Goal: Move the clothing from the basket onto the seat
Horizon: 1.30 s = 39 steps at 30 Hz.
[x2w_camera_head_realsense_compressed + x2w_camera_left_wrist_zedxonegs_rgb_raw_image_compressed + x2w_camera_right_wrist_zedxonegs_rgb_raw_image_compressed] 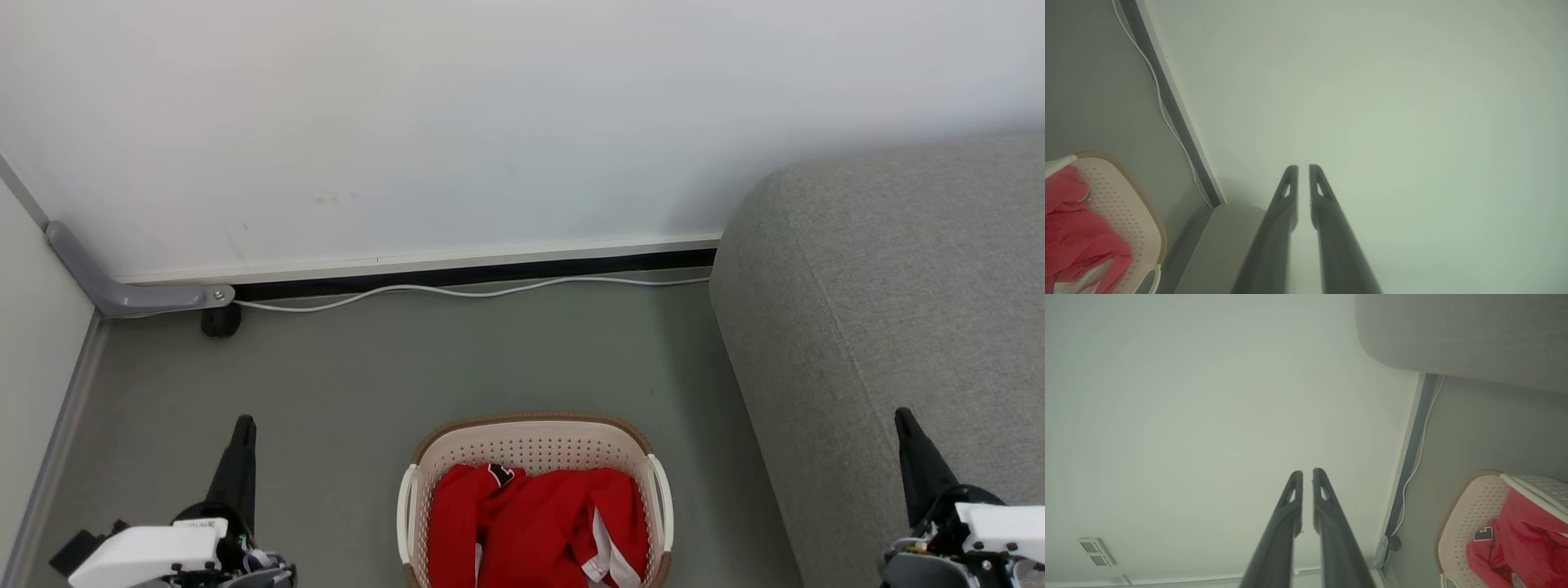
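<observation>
The cream basket [535, 445] with a brown rim stands on the floor at the bottom middle of the head view. Bright red clothing [535, 523] with white trim lies piled inside it. The grey sofa seat [890, 310] fills the right side, next to the basket. My left gripper [243, 425] points up at the lower left, left of the basket, shut and holding nothing. My right gripper [903, 418] is raised over the sofa at the lower right, also shut. The basket [1126, 204] and clothing [1073, 228] show in the left wrist view beside my left gripper [1303, 167]; the right wrist view has the basket [1466, 514], clothing [1523, 539] and right gripper [1307, 471].
A white wall [457, 122] stands behind, with a white cable [457, 290] running along its base. A grey bracket [122, 290] with a black caster sits in the left corner beside a pale panel [33, 343]. Grey floor [457, 359] lies between the wall and basket.
</observation>
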### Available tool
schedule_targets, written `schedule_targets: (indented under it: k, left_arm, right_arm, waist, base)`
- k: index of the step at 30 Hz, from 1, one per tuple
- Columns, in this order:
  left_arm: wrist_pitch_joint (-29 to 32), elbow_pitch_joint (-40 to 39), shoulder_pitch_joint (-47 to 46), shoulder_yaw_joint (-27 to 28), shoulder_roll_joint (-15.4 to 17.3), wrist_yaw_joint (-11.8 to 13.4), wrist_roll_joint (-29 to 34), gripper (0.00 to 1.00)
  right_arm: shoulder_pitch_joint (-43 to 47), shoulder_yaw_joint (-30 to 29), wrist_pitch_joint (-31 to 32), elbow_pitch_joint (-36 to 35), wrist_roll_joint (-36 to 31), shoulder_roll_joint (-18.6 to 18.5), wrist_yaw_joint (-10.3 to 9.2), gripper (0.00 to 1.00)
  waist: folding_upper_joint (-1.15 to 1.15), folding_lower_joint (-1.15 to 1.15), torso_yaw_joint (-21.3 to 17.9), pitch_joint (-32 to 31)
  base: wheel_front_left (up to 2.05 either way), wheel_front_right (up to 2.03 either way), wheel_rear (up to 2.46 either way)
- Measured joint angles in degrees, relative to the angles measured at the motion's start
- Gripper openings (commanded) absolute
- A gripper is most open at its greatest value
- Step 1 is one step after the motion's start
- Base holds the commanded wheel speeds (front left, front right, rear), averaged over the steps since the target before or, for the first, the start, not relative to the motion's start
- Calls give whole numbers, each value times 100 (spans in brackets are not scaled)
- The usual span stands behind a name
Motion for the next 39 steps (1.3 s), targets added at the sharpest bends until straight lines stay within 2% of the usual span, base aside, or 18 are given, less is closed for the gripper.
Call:
schedule_targets:
  k: [2, 3, 4, 7, 21, 29, 39]
  left_arm:
    - [0, 76, 42, -3, -15, 3, 0, 100]
    - [0, 151, 107, -5, -43, 5, 0, 0]
    - [0, 234, 174, -5, -76, 7, 0, 100]
    - [-9, 394, 349, -19, -149, 19, 0, 100]
    - [-249, 482, 192, -116, -98, 19, 163, 100]
    - [-376, 522, 78, -141, -68, 19, 642, 100]
    - [-542, 526, -51, -165, 2, 18, 1597, 100]
  right_arm:
    - [46, 12, 0, 60, 0, 24, -1, 100]
    - [108, 23, 0, 138, 0, 54, -1, 0]
    - [175, 32, 0, 211, 0, 83, -1, 100]
    - [331, 49, -1, 356, 0, 149, -4, 100]
    - [88, 291, -154, 436, -137, 99, -8, 100]
    - [-139, 599, -333, 552, -411, -42, -8, 100]
    - [-411, 784, -513, 680, -1167, -141, -8, 100]
  waist:
    - [0, 0, 0, 0]
    - [0, 0, 0, 1]
    - [0, 0, 0, 1]
    - [0, 0, 0, 18]
    - [0, 1, -2, 19]
    - [0, 1, -2, 31]
    - [0, 1, 0, 61]
  base:
    - [0, 0, 0]
    - [0, 0, 0]
    - [0, 0, 0]
    - [0, 0, 0]
    - [0, 0, 0]
    - [0, 0, 0]
    - [0, 0, 0]
